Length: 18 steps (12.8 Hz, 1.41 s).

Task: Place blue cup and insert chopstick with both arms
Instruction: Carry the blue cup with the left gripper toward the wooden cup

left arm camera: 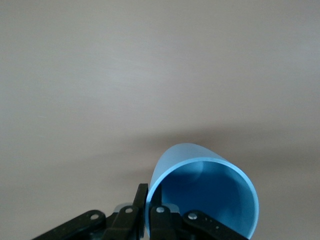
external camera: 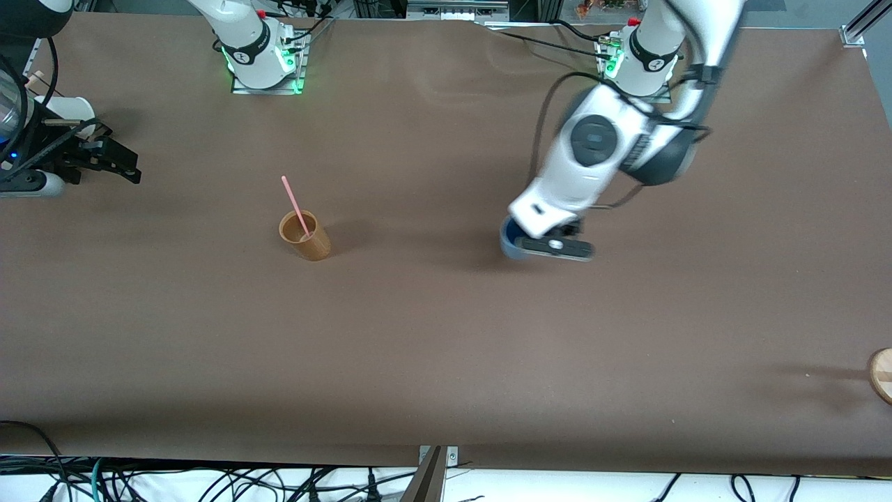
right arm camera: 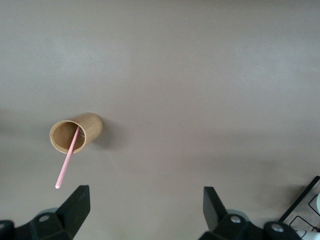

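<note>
The blue cup (external camera: 511, 244) is at mid table toward the left arm's end; I cannot tell if it touches the table. My left gripper (external camera: 533, 245) is shut on its wall. In the left wrist view one finger (left arm camera: 141, 200) is outside the blue cup (left arm camera: 205, 195) and one inside, and my left gripper (left arm camera: 150, 205) pinches the rim. The pink chopstick (external camera: 295, 203) leans in the brown cup (external camera: 305, 237), also seen in the right wrist view (right arm camera: 67, 162). My right gripper (external camera: 115, 162) waits open and empty at the right arm's end; it also shows in its wrist view (right arm camera: 145, 205).
A white cup (external camera: 70, 108) stands by the right arm's hand at the table's end. A round wooden thing (external camera: 881, 373) lies at the table edge at the left arm's end. The brown cup (right arm camera: 76, 132) stands upright.
</note>
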Each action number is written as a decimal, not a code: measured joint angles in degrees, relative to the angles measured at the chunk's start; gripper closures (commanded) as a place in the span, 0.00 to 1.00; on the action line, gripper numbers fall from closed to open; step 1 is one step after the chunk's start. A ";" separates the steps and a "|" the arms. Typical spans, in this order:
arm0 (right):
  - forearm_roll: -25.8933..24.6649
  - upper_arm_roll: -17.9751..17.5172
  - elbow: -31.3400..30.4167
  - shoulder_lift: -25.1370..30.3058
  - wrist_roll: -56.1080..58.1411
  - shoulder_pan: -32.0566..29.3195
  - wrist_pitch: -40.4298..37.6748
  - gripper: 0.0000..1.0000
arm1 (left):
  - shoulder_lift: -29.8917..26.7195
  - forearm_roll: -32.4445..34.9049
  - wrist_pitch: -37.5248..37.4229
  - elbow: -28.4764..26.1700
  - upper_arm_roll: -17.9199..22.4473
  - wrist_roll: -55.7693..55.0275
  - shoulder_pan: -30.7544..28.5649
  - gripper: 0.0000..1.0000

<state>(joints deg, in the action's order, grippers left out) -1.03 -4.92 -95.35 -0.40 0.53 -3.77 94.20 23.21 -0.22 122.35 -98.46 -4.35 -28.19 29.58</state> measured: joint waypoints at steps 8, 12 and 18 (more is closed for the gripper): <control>0.01 -0.01 0.00 0.00 0.00 0.00 0.00 0.00 | 15.89 0.00 -0.45 15.47 0.23 -16.19 11.22 1.00; 0.01 -0.05 -0.01 0.00 0.02 0.00 0.00 0.00 | 19.28 0.00 -0.30 17.63 0.56 -17.78 12.52 1.00; 0.03 -0.06 -0.01 -0.11 0.02 0.00 0.00 0.00 | 20.16 0.00 1.13 17.93 0.83 -17.78 12.52 0.35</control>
<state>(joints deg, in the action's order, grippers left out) -0.99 -4.98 -95.35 -0.51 0.55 -3.77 94.20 43.37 -0.21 123.48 -80.53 -3.52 -45.97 42.10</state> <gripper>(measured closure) 0.000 0.841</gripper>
